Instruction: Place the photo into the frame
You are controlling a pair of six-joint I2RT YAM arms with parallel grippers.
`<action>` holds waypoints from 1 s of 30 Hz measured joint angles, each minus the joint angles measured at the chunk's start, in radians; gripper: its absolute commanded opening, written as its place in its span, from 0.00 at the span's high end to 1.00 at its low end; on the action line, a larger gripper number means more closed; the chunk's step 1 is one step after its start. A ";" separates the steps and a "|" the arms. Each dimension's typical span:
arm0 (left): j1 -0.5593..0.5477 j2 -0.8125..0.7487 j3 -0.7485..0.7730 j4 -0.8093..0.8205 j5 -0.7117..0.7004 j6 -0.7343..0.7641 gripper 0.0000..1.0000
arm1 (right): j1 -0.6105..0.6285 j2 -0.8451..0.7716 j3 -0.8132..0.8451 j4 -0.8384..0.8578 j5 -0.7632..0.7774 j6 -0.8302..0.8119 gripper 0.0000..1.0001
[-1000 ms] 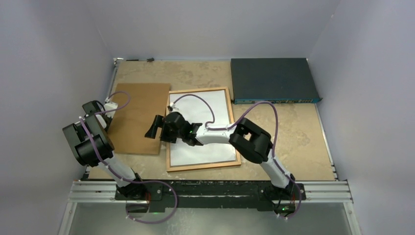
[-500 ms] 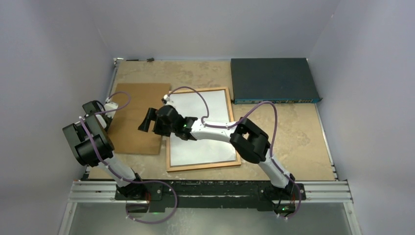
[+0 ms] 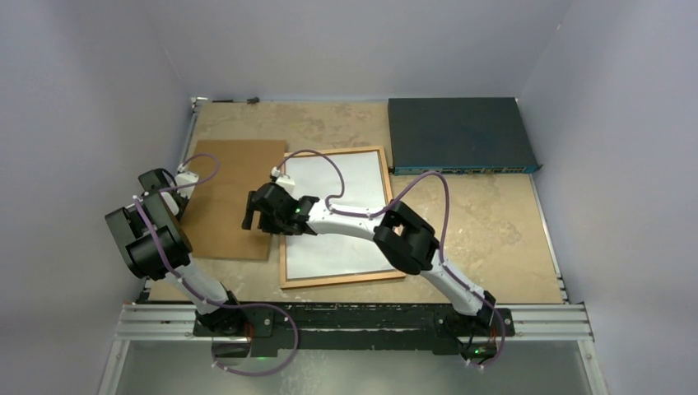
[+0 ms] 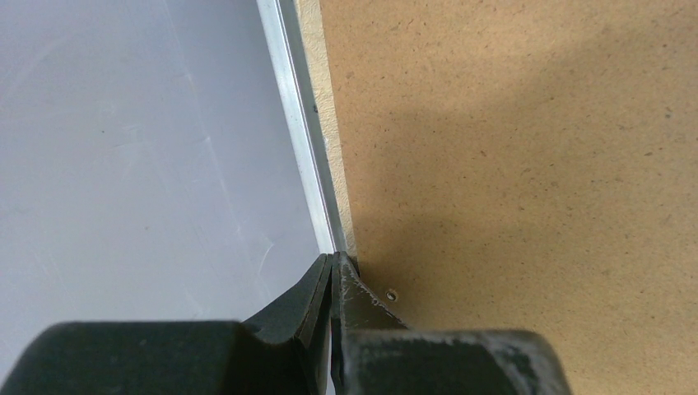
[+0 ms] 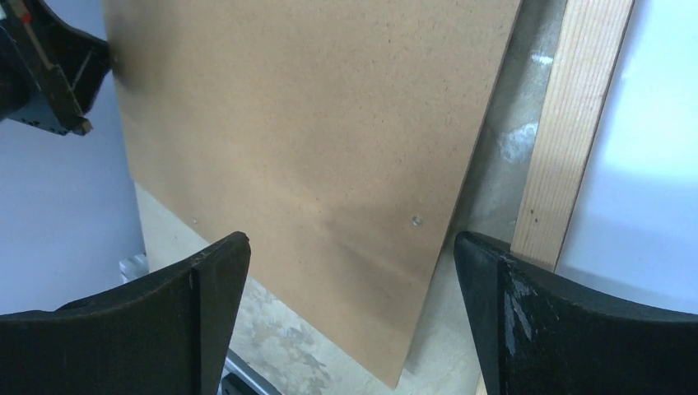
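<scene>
The frame (image 3: 342,278) lies flat in the middle of the table, its wooden side (image 5: 568,140) showing in the right wrist view. Inside it lies the photo (image 3: 329,255), plain white back up (image 5: 650,164). My right gripper (image 3: 249,212) hangs left of the frame, over the right edge of the brown backing board (image 3: 226,206). It is open wide (image 5: 350,247), with nothing between its fingers. My left gripper (image 3: 179,200) is shut (image 4: 333,263), its tips at the board's left edge (image 4: 510,164) and nothing seen between them.
A dark blue flat box (image 3: 461,136) sits at the back right. The grey wall (image 4: 123,148) and an aluminium rail (image 4: 300,123) run close along the board's left side. The right arm's purple cable (image 3: 317,156) arcs over the frame.
My right gripper is still over the backing board's right edge, staying open. The left arm has not moved.
</scene>
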State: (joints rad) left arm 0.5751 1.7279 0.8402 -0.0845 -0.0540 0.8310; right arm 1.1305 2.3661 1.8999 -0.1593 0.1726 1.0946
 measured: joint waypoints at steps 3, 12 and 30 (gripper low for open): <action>0.000 0.000 0.000 -0.001 0.000 0.000 1.00 | 0.008 0.007 0.021 -0.031 0.013 0.000 0.02; 0.000 0.001 0.000 -0.002 0.002 0.001 1.00 | 0.018 0.051 0.092 -0.067 0.017 0.002 0.03; 0.000 0.011 0.002 0.005 0.001 0.026 1.00 | 0.003 -0.122 -0.387 0.483 -0.142 0.127 0.28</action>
State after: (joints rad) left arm 0.5751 1.7393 0.8417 -0.0795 -0.0528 0.8574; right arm 1.1332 2.2440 1.5131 0.3237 0.0303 1.2217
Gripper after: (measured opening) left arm 0.002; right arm 0.771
